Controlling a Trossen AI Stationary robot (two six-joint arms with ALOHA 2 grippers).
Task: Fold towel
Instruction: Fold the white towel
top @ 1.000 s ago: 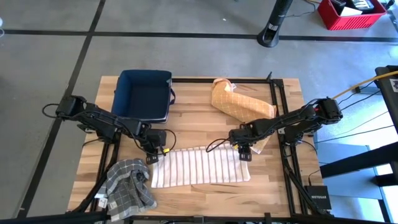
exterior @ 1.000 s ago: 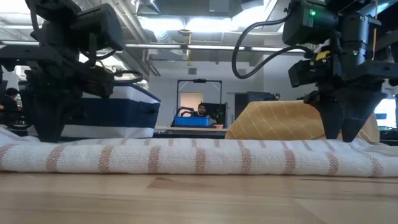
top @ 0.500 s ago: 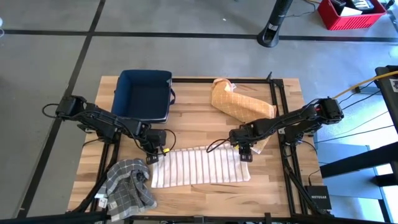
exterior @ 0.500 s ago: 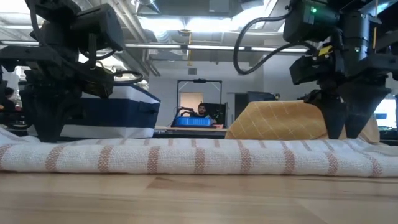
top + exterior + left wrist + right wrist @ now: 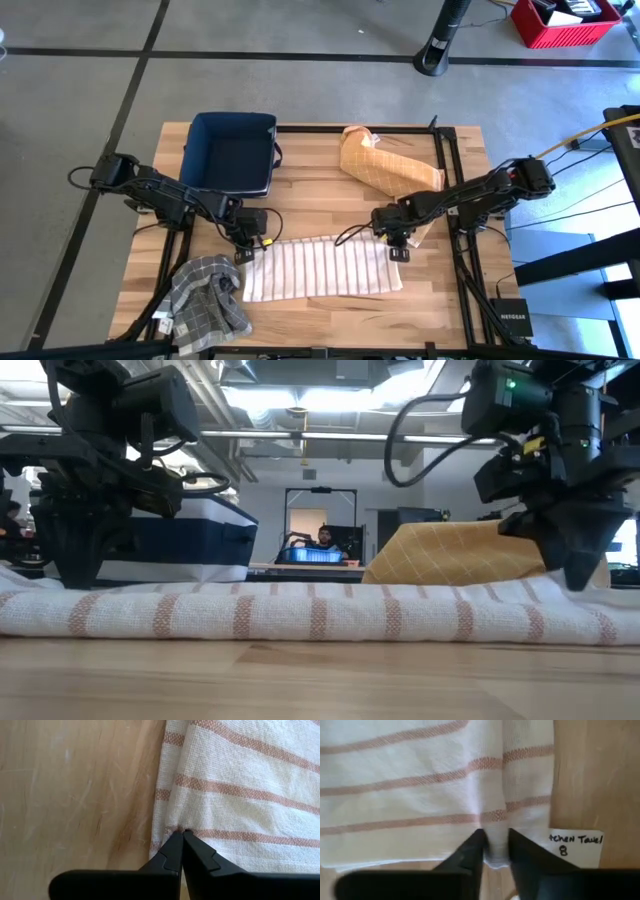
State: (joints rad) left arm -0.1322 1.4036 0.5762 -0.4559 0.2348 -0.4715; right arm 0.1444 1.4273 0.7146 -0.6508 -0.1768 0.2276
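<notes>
Two arms reach over the table [image 5: 320, 200] toward a striped towel [image 5: 322, 267] that lies flat near its front edge, between them. Behind the towel on the left sits a navy bin [image 5: 234, 152]; behind it on the right lies a yellow checked cloth [image 5: 388, 166], and a grey checked cloth [image 5: 205, 295] is bunched at the front left corner.

Left gripper [image 5: 251, 250] is down at the towel's rear left corner; its wrist view shows the fingers [image 5: 172, 852] pressed together, pinching the towel's edge [image 5: 240, 795]. Right gripper [image 5: 397, 249] is down at the rear right corner, and its wrist view shows the fingers [image 5: 472, 851] drawn in on a raised fold of towel [image 5: 420, 795], with cloth bunched between them. Just beside that corner a white label [image 5: 576, 847] lies on the wood.

From the low view the towel [image 5: 300, 612] stretches across the table, both grippers [image 5: 75, 575] [image 5: 578, 582] planted on its far edge. Far behind, a person [image 5: 324, 540] sits by a blue crate [image 5: 311, 555].
</notes>
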